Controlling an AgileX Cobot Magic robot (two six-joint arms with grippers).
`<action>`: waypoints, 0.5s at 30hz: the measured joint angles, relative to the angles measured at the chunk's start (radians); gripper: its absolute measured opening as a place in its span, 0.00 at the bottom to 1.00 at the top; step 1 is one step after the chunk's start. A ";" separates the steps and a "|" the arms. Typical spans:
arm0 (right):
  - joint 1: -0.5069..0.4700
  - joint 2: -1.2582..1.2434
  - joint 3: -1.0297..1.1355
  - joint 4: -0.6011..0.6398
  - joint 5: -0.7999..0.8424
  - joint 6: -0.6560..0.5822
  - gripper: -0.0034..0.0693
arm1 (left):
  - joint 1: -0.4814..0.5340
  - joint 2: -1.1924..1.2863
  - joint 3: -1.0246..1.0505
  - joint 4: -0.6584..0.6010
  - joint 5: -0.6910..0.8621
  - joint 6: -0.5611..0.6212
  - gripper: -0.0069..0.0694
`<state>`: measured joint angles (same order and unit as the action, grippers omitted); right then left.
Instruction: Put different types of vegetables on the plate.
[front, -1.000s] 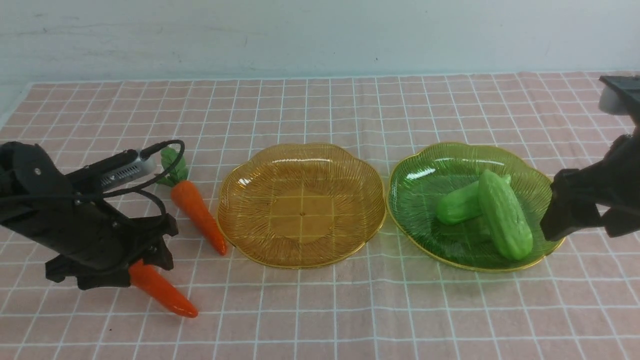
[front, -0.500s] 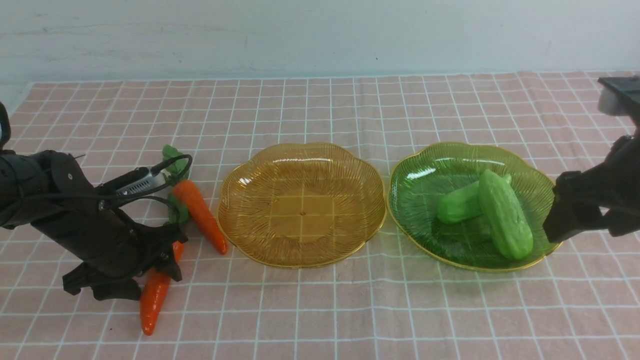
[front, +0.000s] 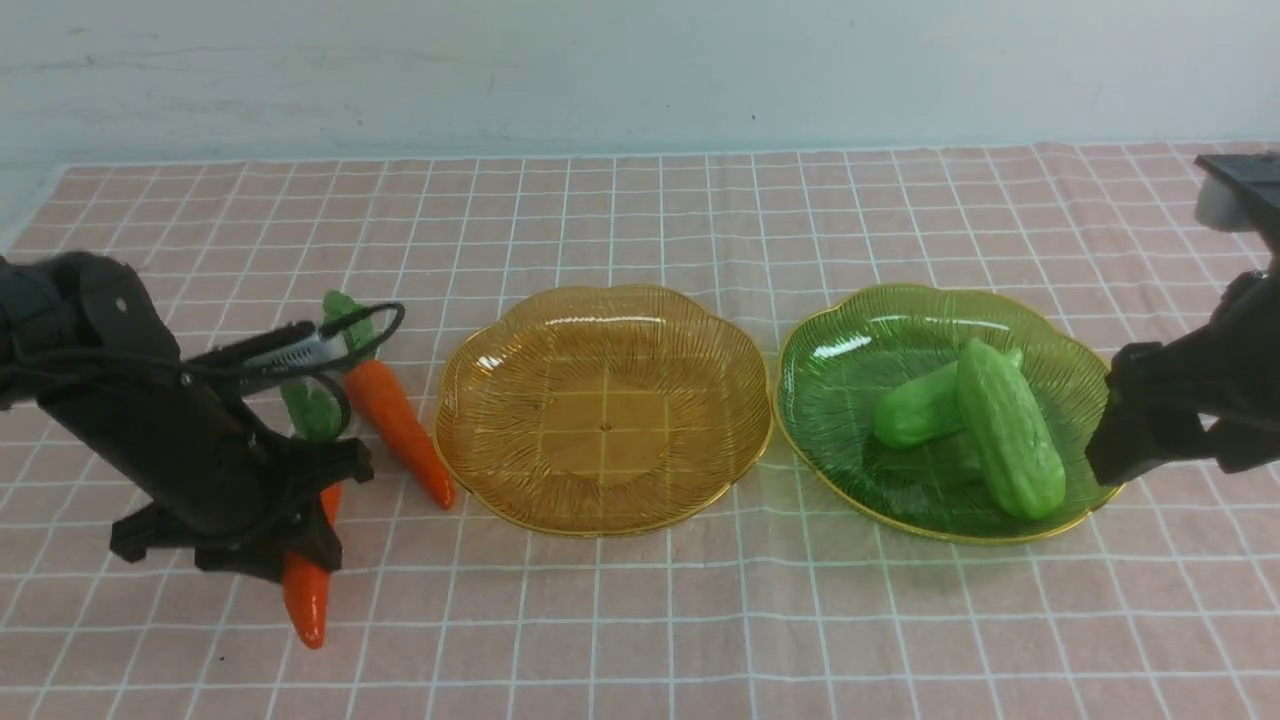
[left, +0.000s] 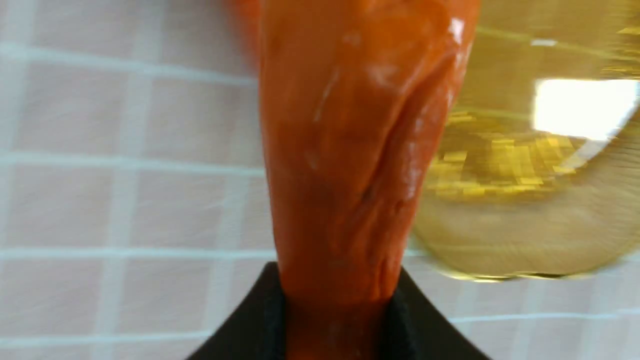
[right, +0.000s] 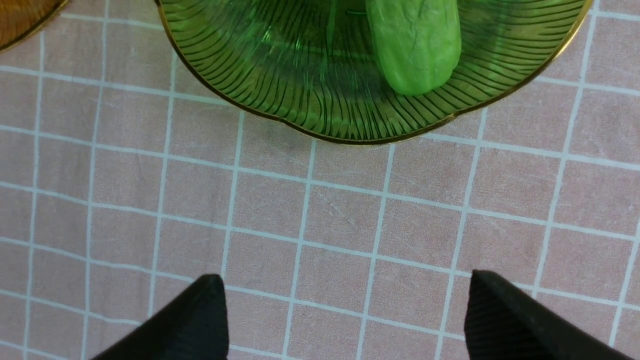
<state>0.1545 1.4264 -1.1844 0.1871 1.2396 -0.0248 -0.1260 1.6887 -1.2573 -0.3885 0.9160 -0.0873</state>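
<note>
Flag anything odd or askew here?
Nothing damaged or spilled. Glossy orange toy carrot dangles tip-down from the left gripper, pinched around its middle. One light-green toy cucumber lies across the second cucumber in the translucent green plate.

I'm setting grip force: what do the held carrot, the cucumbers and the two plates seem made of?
Held carrot: probably moulded plastic or rubber, glossy, with creases and bright highlights.
Cucumbers: likely the same, duller sheen, bumpy skin.
Amber plate and green plate: translucent ribbed glass or hard plastic, gold-edged; the grid cloth shows through.

Cucumbers (front: 1010, 430) in right plate (front: 850, 330) — carrots (front: 398, 430) left of middle plate (front: 600, 420).
</note>
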 joint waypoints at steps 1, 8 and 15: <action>0.000 0.000 0.000 0.008 0.000 0.000 0.84 | -0.037 0.024 -0.039 -0.016 0.002 -0.001 0.31; 0.000 0.000 0.000 0.024 0.000 -0.007 0.84 | -0.175 0.261 -0.307 -0.009 0.007 -0.058 0.35; 0.000 0.000 0.000 0.024 0.000 -0.018 0.84 | -0.171 0.378 -0.399 0.028 0.012 -0.072 0.65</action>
<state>0.1545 1.4264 -1.1844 0.2112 1.2396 -0.0428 -0.2971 2.0665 -1.6565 -0.3607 0.9276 -0.1596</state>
